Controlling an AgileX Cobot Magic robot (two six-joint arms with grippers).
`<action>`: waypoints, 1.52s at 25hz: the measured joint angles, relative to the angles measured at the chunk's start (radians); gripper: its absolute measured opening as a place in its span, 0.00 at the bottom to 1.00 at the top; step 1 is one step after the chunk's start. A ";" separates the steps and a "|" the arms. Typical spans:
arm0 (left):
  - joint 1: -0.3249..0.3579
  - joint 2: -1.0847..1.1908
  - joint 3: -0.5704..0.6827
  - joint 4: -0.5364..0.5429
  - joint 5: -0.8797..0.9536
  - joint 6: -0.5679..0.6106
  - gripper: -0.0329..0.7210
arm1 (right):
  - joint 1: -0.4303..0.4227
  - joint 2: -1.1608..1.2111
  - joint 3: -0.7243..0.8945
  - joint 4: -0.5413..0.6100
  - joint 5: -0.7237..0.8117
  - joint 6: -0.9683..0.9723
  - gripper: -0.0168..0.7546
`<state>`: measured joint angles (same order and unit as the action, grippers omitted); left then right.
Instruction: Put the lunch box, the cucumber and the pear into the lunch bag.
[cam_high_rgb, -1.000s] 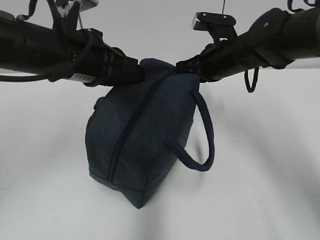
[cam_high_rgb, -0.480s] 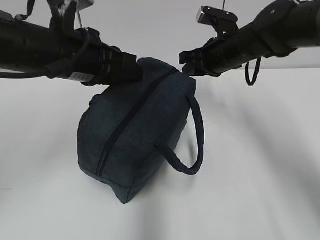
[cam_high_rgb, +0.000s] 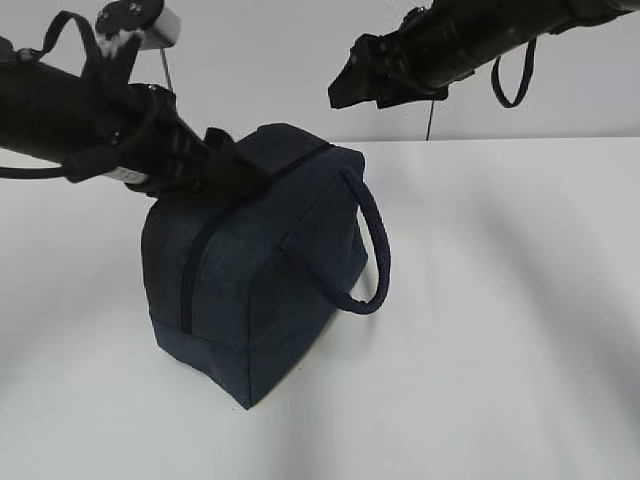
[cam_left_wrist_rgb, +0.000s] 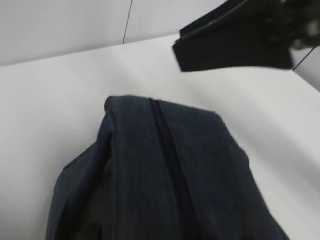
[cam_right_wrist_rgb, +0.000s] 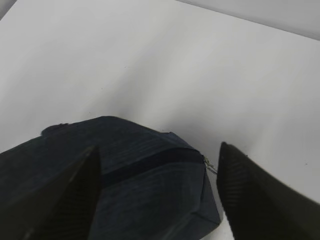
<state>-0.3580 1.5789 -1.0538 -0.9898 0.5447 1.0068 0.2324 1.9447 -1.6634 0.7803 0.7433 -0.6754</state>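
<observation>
Both pincers hold nothing, as you can see. Your right pincer (cam_right_wrist_rgb: 157, 195) stands wide open in its wrist view, its two dark fingers (cam_right_wrist_rgb: 65, 200) spread to either side with the lunch bag (cam_right_wrist_rgb: 130, 175) below and between them, and no contact with the fabric. In the exterior view that right pincer (cam_high_rgb: 352, 82) hangs clear above the bag's upper right corner, apart from it.

Your left pincer (cam_high_rgb: 232, 170) lies low against the bag's top left edge in the exterior view; whether it touches the fabric you cannot tell from there. Its own wrist view shows none of its fingers, only the bag top beneath and the right pincer at the upper right, so the frames alone do not settle how far it is open.

Look at the lunch bag (cam_high_rgb: 255, 265) itself: it stands on the white table (cam_high_rgb: 500, 330), dark navy and boxy, with the zipper (cam_high_rgb: 190, 275) running closed down its near face and over the top. The looped handle (cam_high_rgb: 375, 250) hangs out on its right side. In the right wrist view a small metal ring pull (cam_right_wrist_rgb: 209, 165) sticks out at the zipper's end.

Lunch box, cucumber and pear do not show.
</observation>
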 joint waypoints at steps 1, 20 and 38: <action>0.011 -0.014 0.000 0.061 0.010 -0.029 0.68 | 0.000 -0.016 0.000 -0.007 0.017 0.002 0.75; 0.081 -0.465 0.009 0.874 0.371 -0.792 0.57 | 0.022 -0.441 0.276 -0.706 0.408 0.581 0.62; 0.081 -1.084 0.343 0.869 0.579 -0.902 0.51 | 0.022 -1.254 0.911 -0.787 0.490 0.639 0.62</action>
<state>-0.2773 0.4951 -0.7111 -0.1212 1.1235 0.1052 0.2543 0.6909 -0.7522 -0.0068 1.2335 -0.0361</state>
